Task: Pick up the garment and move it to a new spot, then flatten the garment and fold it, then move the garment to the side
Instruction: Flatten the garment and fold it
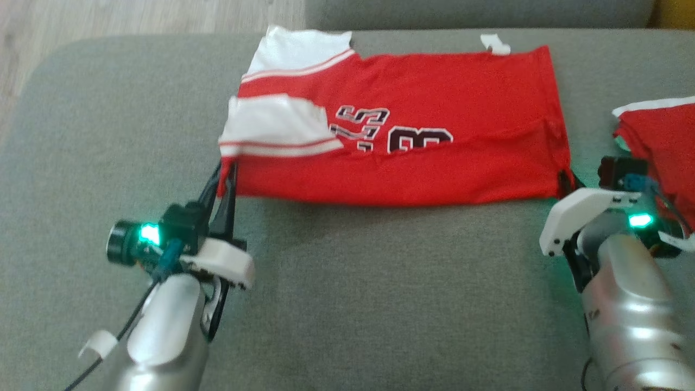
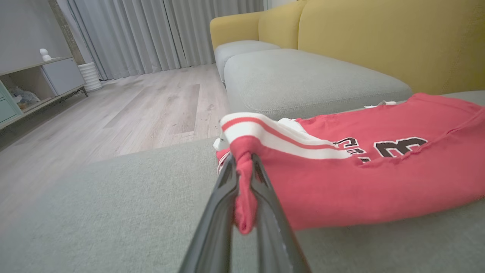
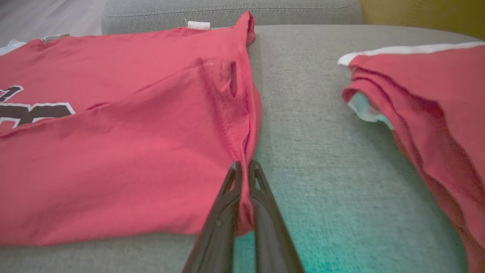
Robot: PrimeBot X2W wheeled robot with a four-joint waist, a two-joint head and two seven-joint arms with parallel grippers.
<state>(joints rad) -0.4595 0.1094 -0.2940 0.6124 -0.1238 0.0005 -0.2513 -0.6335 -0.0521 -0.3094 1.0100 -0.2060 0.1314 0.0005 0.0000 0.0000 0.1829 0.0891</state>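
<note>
Off the left end of the grey cushion (image 1: pixel 353 282) lies bare wooden floor (image 2: pixel 132 106), with a low cabinet (image 2: pixel 38 83) well beyond it. The left jaws are pinched narrow on the near-left corner of the garment (image 1: pixel 412 119), a bunch of red cloth squeezed between them just below the white striped sleeve (image 1: pixel 277 127). The garment itself, a red jersey with dark print, lies spread across the far middle of the cushion, a white tag (image 1: pixel 495 43) at its far edge. It looks light, thin and limp: it should sag and crease wherever unsupported, and a loose layer could slip out of a pinch, so the two near corners, held through all layers, seem the sound places to grip. At the near-right corner the right jaws are likewise closed tight on the hem. Further right, apart from it across a strip of bare cushion, sits a second red garment (image 1: pixel 662 141), the one thing likely to get in the way if the jersey is carried to that side; the yellow sofa back (image 2: pixel 379 41) bounds the far side.
</note>
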